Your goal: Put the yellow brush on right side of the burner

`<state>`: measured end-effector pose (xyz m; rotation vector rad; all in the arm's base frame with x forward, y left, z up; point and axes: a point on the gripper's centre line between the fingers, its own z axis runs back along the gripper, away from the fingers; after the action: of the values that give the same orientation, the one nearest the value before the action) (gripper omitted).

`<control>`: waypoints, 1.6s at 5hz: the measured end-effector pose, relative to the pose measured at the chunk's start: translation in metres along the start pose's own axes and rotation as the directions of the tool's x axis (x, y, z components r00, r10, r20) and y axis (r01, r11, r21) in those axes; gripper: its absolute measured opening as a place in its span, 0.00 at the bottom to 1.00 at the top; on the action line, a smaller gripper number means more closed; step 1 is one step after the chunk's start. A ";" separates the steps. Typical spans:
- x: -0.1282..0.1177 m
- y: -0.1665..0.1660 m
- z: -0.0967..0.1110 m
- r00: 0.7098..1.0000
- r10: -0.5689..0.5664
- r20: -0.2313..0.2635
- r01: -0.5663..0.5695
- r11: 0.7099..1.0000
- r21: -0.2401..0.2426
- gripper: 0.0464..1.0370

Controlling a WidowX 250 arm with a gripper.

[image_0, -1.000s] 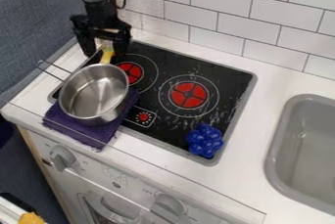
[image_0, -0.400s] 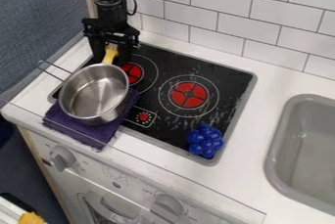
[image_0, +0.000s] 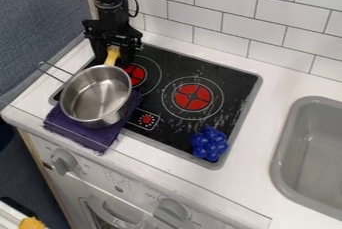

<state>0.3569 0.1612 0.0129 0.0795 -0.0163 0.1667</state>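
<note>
Brush [image_0: 111, 57] — yellow, narrow near the pot [image_0: 97, 96], wider beside the gripper [image_0: 113, 59].

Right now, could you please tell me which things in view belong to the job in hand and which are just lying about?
For the job:
- yellow brush
- black two-finger gripper
- black cooktop with red burners

Just lying about:
- metal saucepan
- purple cloth under it
- blue knobbly cluster

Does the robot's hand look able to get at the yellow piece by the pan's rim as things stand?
Probably yes: the hand is right at the yellow piece, and the pan lies on the near side, seemingly out of its way, though its rim leaves little room there.
</note>
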 end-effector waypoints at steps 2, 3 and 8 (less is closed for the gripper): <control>0.028 -0.001 0.053 0.988 0.075 0.133 -0.074 0.997 -0.014 0.70; 0.041 -0.032 0.065 0.987 0.024 0.159 -0.018 0.999 -0.038 0.70; 0.009 -0.170 0.068 0.987 0.080 0.141 -0.080 0.997 -0.007 0.70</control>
<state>0.3937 -0.0103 0.0678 0.0894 -0.1608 0.2412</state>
